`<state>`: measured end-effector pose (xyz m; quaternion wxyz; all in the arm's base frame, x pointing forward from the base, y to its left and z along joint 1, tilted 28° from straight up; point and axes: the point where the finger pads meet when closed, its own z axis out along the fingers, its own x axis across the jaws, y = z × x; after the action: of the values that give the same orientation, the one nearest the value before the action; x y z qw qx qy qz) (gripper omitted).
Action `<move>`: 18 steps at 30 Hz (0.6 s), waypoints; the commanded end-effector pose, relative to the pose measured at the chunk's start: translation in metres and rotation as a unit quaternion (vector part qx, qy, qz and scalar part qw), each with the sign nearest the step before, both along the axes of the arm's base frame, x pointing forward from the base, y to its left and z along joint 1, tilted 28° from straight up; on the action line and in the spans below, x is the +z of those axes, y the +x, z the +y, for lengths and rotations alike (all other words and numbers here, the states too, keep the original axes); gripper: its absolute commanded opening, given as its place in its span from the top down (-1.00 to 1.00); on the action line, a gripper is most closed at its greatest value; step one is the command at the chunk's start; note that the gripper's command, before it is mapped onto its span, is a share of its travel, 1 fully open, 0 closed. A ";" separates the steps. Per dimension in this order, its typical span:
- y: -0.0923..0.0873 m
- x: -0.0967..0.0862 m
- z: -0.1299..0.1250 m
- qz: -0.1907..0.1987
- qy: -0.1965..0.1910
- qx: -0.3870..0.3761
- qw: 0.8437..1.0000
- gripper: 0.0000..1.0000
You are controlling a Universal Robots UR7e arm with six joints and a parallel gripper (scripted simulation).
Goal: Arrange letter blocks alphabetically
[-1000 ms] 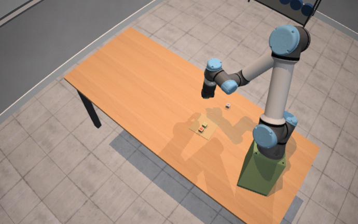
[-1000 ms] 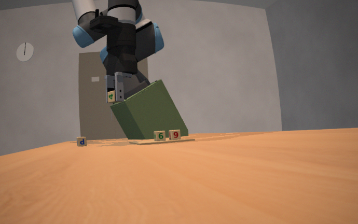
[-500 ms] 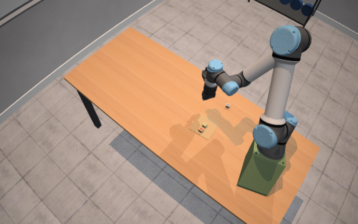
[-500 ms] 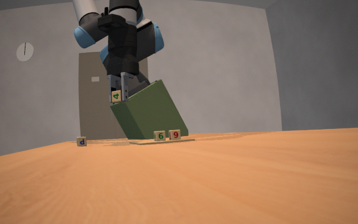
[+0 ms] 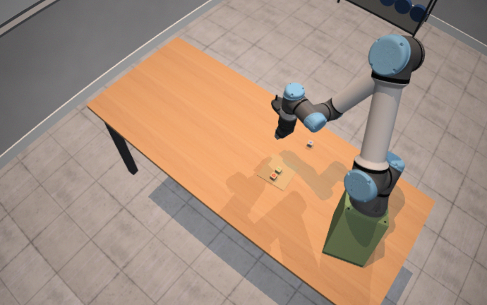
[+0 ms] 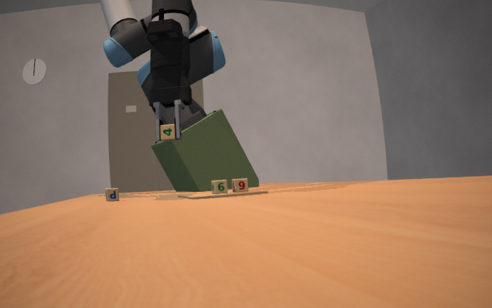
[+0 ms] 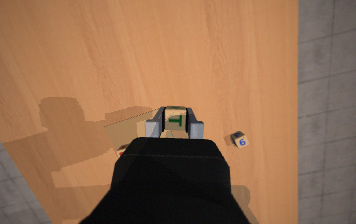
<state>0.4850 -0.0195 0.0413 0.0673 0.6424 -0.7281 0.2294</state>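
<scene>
My gripper (image 6: 167, 135) is shut on a wooden block (image 7: 175, 120) with a green T on top and a green 4 on its side, and holds it high above the table. In the top view the gripper (image 5: 281, 135) hangs beyond the mat's far edge. The tan mat (image 5: 274, 169) lies flat on the table. Two blocks stand on it side by side: one with a green mark on top (image 5: 278, 170), showing a green 6 on its side (image 6: 219, 186), and one with a red mark on top (image 5: 274, 175), showing a red 9 (image 6: 239, 185). A fourth block with blue marks (image 5: 309, 144) lies off the mat, also seen in the wrist view (image 7: 240, 140).
The robot's green base (image 5: 356, 233) stands at the table's near right end. The table's right edge (image 7: 298, 100) runs close to the blue-marked block in the wrist view.
</scene>
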 end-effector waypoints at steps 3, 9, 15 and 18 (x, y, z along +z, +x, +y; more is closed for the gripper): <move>-0.005 -0.003 0.006 0.037 -0.018 0.081 0.996 0.01; -0.009 -0.005 0.009 0.061 -0.030 0.131 0.989 0.01; -0.013 -0.007 0.013 0.087 -0.042 0.187 0.978 0.01; -0.016 -0.008 0.015 0.100 -0.048 0.214 0.971 0.01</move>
<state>0.4739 -0.0089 0.0344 0.1082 0.7650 -0.5979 0.2134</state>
